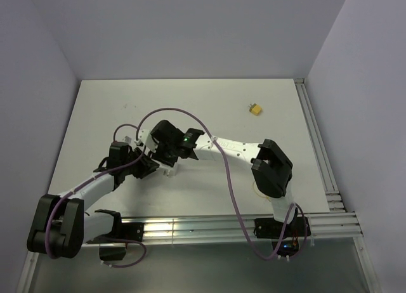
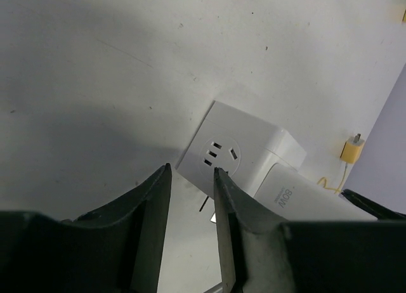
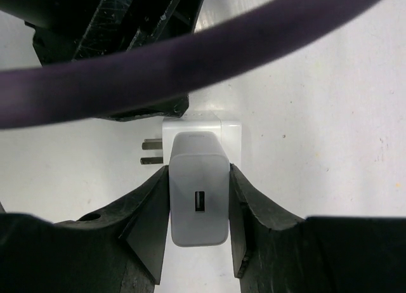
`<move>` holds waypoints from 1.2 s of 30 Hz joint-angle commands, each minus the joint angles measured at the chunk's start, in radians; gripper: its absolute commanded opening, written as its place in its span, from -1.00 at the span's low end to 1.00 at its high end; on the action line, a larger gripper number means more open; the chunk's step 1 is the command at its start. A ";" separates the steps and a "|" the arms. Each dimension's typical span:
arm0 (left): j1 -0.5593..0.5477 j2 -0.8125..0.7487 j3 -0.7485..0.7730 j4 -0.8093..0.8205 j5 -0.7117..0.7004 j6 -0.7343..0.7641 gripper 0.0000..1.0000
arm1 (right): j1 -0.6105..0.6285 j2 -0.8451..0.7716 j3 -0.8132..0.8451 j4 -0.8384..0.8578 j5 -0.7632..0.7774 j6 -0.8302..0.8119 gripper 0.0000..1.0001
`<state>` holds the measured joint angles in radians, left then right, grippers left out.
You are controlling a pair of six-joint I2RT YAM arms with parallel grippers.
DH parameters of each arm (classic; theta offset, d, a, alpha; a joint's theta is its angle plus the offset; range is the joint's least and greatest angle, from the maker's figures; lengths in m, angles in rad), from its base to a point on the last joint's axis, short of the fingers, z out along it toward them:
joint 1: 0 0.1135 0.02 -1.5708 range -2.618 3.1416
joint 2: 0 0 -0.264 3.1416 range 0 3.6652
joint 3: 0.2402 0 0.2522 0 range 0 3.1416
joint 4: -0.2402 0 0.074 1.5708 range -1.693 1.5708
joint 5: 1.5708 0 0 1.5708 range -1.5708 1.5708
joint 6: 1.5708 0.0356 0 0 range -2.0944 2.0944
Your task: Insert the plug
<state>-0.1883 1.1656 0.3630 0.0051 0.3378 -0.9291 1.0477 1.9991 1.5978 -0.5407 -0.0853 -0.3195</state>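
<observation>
A yellow plug (image 1: 255, 109) lies far right on the tabletop (image 1: 190, 96), well apart from both arms. Jaws of the right gripper (image 3: 198, 168) clamp a white charger (image 3: 198, 204). Those of the left gripper (image 2: 192, 169) stand narrow and empty near a white socket block (image 2: 228, 147).

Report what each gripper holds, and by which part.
The right gripper clamps the white USB charger by its two long sides. The left gripper holds nothing; its jaws stand apart with nothing between them.
</observation>
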 commanded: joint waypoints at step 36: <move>-0.007 -0.191 0.008 -0.172 -0.077 0.029 0.33 | -0.101 -0.353 -0.185 0.128 -0.023 0.240 0.96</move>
<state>-0.1913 1.0149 0.3630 -0.1246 0.2966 -0.9188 0.9733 1.7374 1.4445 -0.4484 -0.0521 -0.0933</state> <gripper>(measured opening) 0.658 0.983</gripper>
